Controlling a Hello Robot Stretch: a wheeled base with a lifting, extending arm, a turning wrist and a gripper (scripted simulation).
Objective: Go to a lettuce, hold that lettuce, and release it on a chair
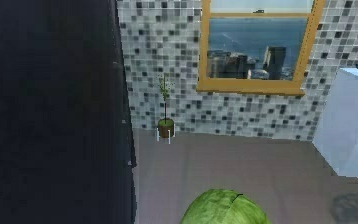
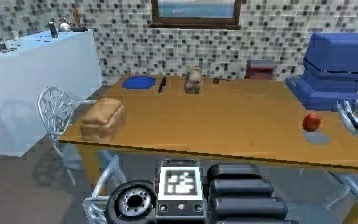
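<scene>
**Forward view.** Bottom edge, just right of centre, very near: the lettuce [image 1: 225, 207]. The top of a green, ribbed, rounded head shows and the rest is cut off, so I cannot tell what it rests on. Judged light and springy, with soft outer leaves that would bruise or tear, and a round form that would roll. Best taken across the firm middle of the head, not by a loose leaf edge. Near left, a tall dark panel [image 1: 57, 110] blocks that side. On the far side are a tiled wall [image 1: 167, 40], a framed window [image 1: 257, 45] and a small potted plant [image 1: 165, 108] on a white stand. A pale counter [image 1: 352, 120] is on the right.

**Arm side view.** The gripper [image 2: 135, 204] sits at the bottom edge, its dark ribbed body right of a white marked square [image 2: 182, 182]. Its far end can't be made out, so I cannot tell whether the fingers are apart or together, or whether anything is held. Beyond it is a long wooden surface [image 2: 217, 125] carrying:
- a bread loaf [image 2: 102, 117], near left
- a blue plate [image 2: 139, 83], far left, with a dark utensil [image 2: 161, 86] just beside it
- a reddish box [image 2: 259, 69], far
- a blue appliance [image 2: 337, 70], far right
- a red apple [image 2: 312, 122], near right

A wire-backed chair [image 2: 57, 108] stands at the left end and a second chair [image 2: 355, 120] at the right end. Both look drawn close to the surface, so its edge is the likely obstacle to reaching a seat.
</scene>
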